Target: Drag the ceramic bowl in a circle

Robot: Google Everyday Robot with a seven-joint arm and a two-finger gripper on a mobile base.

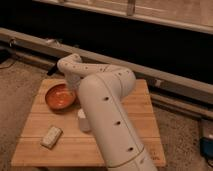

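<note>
One white arm [107, 115] bends over the wooden table [142, 102], w/ gripper [73, 90] down at rim of the ceramic bowl [57, 97]. If it is closed on the rim or not, I cannot see. Bowl sits on table's back-left part. White cup [83, 121] stands just beside it, pale block [51, 136] near front edge.
</note>
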